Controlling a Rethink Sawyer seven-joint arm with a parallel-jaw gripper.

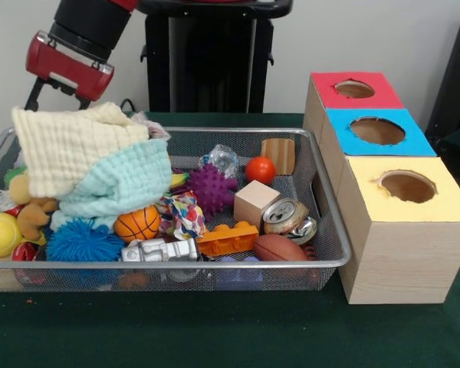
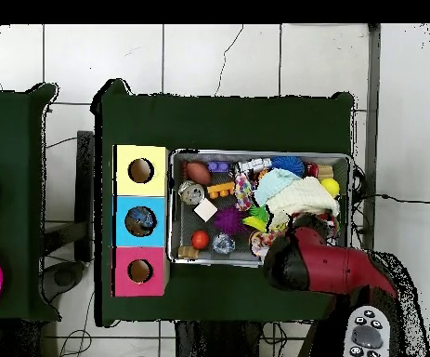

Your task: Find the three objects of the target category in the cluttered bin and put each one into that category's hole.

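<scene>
Arm (image 1: 70, 55) hangs over bin (image 1: 333, 201) end, cloths (image 1: 92, 161) heaped there burying toys; blue hole (image 1: 377, 130) unobstructed; finger state: cannot tell.

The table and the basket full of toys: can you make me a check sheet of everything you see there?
Surface: dark green table, bare in front of the bin.
Job's things: wire mesh bin; blue-topped box's hole, between the red-topped box and yellow-topped box.
Clutter: cream cloth and mint cloth heaped over toys; mini basketball, purple spiky ball, wooden cube, crushed can, toy football, orange brick.
Gripper: arm behind the cloths; jaws hidden.
Cables: black cables on the floor.
Surroundings: white floor tiles, pale wall.
</scene>
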